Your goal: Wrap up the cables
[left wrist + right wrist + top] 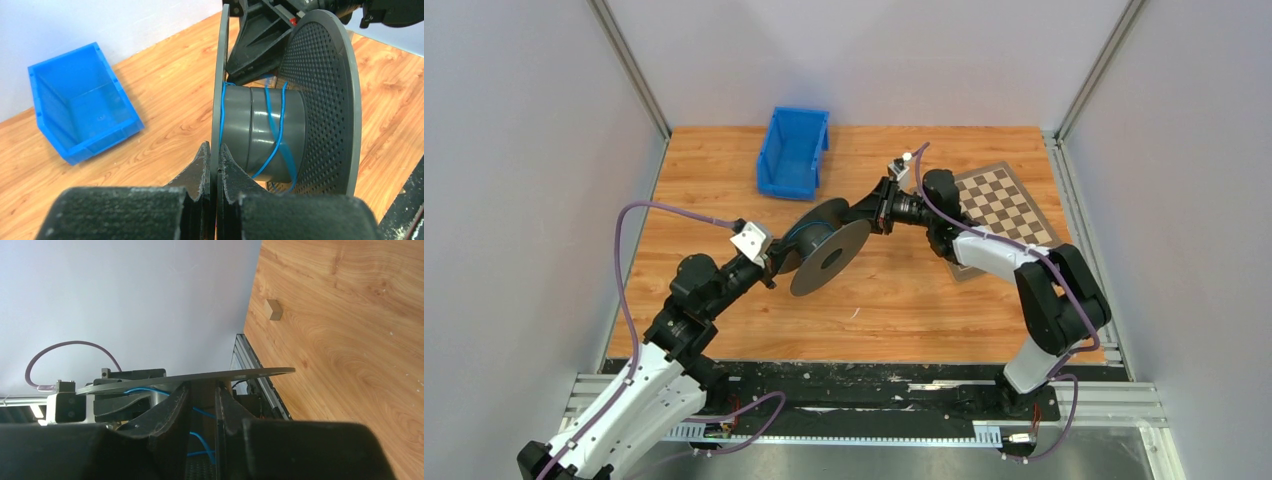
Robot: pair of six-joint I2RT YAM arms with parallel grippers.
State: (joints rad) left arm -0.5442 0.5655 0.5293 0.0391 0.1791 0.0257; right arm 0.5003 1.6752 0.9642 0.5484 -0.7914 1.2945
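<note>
A black spool (832, 258) hangs tilted above the table between both arms. My left gripper (776, 262) is shut on the rim of its solid flange, shown edge-on between the fingers in the left wrist view (214, 155). The thin blue cable (283, 115) lies in a few loose turns round the grey hub (250, 125), beside the perforated flange (325, 100). My right gripper (864, 213) reaches in between the flanges from the far side. In the right wrist view it (201, 400) has its jaws a narrow gap apart, and cable strands (202, 412) cross behind the gap.
A blue bin (792, 152) stands at the back left of the wooden table and also shows in the left wrist view (75, 110). A checkerboard mat (999, 205) lies at the back right under the right arm. A small wooden block (273, 310) lies on the table. Grey walls enclose three sides.
</note>
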